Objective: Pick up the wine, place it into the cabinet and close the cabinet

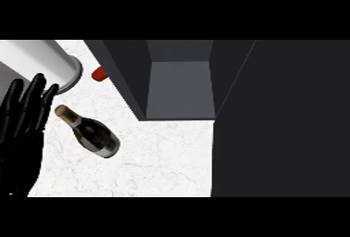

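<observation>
**A:** Head view first: what does the wine look like?

**B:** One wine bottle [87, 132], dark glass with a tan foil cap on the neck and a pale band near the base. It is on the white marbled counter [164, 157], left of the middle. It runs on a slant, with the neck towards the upper left and the base towards the lower right. I cannot tell whether it lies flat or stands.

**A:** And the hands?

**B:** One shows, the left hand [21, 134], black, at the left edge. Its fingers [34, 92] are straight and pointing up, released, grasping nothing. The bottle's cap is just beside the nearest fingertip; I cannot tell if they touch. The right hand does not show.

**A:** Is the cabinet open?

**B:** Yes. There is one dark grey cabinet [179, 88] at the top centre, and its hollow inside is visible. One broad dark door [287, 115] fills the right side. The bottle is outside the cabinet, down and to the left of its opening.

**A:** What else can you count?

**B:** One pale grey cylinder [37, 58] at the upper left, just above the fingertips. Beside it is one small red thing [100, 73], partly hidden by the cabinet's left wall, and too little of it shows to name.
</observation>
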Robot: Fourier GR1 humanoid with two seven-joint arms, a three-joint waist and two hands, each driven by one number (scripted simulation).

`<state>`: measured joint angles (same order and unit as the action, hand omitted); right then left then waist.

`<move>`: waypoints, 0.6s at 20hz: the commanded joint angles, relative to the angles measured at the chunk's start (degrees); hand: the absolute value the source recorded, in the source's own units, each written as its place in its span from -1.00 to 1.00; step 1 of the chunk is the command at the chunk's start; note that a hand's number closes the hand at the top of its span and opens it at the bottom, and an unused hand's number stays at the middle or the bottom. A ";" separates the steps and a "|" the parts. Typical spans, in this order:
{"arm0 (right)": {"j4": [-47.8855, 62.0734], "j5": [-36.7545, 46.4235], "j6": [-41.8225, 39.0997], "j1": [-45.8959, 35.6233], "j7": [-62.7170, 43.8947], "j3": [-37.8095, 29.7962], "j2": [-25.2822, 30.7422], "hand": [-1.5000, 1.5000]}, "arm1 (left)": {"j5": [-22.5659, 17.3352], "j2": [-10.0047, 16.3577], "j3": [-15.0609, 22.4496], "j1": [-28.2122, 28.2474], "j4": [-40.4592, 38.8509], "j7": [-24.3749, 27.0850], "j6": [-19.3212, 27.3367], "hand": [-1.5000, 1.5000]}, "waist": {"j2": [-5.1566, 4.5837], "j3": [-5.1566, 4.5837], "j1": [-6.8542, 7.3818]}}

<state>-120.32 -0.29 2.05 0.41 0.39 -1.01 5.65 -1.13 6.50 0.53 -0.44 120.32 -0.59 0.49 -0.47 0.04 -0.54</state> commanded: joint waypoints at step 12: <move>-13.64 -8.62 -11.97 12.66 -6.81 14.07 2.23 -1.00 | -32.28 1.72 0.06 -20.38 -12.29 -27.95 -8.90 -1.00 | 0.76 0.00 -0.99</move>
<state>-128.13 -5.84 -7.24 8.77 -3.35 10.22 6.73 -26.24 7.56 1.74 -15.15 108.59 -19.43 -9.60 -0.01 0.00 -1.80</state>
